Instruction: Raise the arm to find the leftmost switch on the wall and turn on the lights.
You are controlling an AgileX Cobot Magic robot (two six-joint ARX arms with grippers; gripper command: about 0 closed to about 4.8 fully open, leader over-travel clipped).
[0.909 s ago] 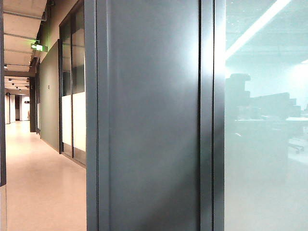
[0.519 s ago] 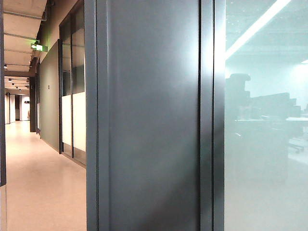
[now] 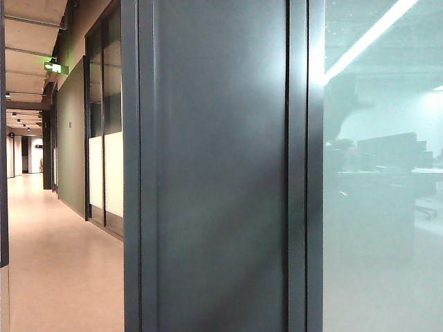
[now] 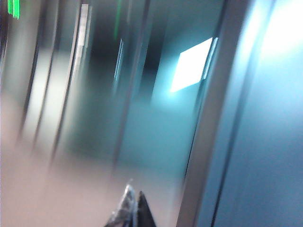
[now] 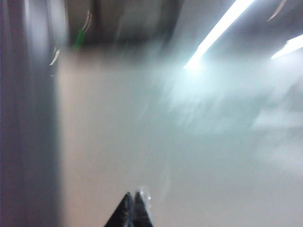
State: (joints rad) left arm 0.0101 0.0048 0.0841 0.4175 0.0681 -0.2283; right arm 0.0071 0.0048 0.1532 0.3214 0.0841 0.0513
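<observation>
**Arms Up, Switch Not Yet Found**

Since 0.9 s ago: dark reflection in the glass (image 3: 381,207), right of frame, risen and reshaped; pillar (image 3: 221,166) and corridor floor (image 3: 62,263) unchanged.

Left gripper (image 4: 134,208) at bottom centre of its blurred view, tips pressed together, empty. Right gripper (image 5: 134,208) likewise at bottom centre, tips together, empty.

No switch visible in any view; location unknown. Search likely early, pressing still ahead.

Pillar edges and glass close ahead; open room along the corridor at left.
</observation>
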